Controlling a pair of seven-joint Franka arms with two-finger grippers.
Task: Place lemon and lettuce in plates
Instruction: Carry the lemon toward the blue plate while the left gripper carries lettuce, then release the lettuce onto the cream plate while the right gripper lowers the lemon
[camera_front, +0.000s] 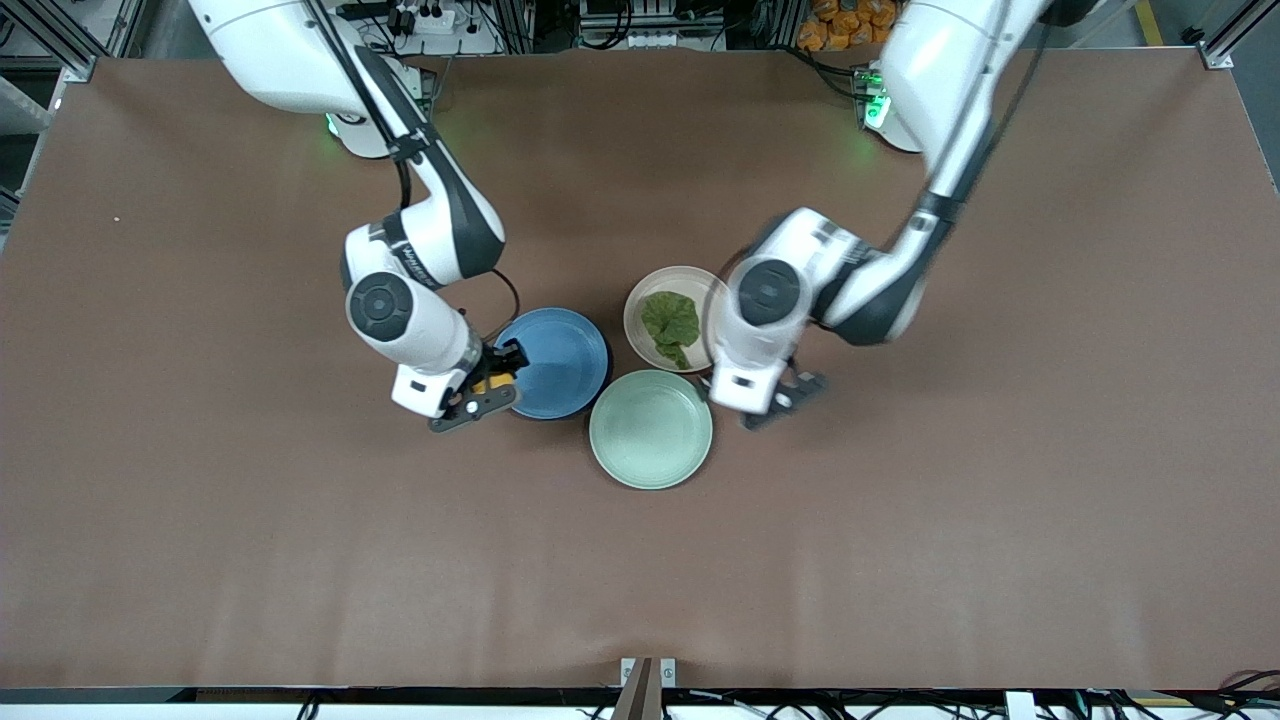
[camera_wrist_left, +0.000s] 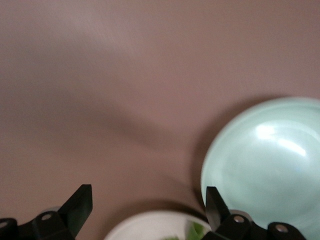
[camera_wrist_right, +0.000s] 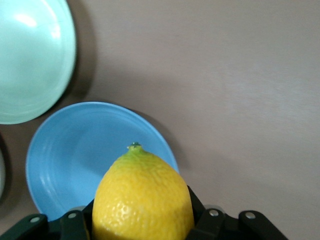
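My right gripper (camera_front: 493, 388) is shut on the yellow lemon (camera_front: 491, 382) and holds it over the rim of the blue plate (camera_front: 560, 360) on the side toward the right arm's end. In the right wrist view the lemon (camera_wrist_right: 142, 195) fills the jaws above the blue plate (camera_wrist_right: 75, 155). The dark-green lettuce (camera_front: 670, 325) lies in the beige plate (camera_front: 643, 295). My left gripper (camera_front: 785, 400) is open and empty, just off the beige plate's edge toward the left arm's end. The left wrist view shows its open gripper (camera_wrist_left: 147, 200) above the beige plate (camera_wrist_left: 150, 227) and a bit of lettuce (camera_wrist_left: 196, 231).
A mint-green plate (camera_front: 650, 430) lies empty, nearer the front camera than the two other plates and touching close to both. It also shows in the left wrist view (camera_wrist_left: 265, 165) and the right wrist view (camera_wrist_right: 30, 60). Brown table (camera_front: 950, 500) surrounds the plates.
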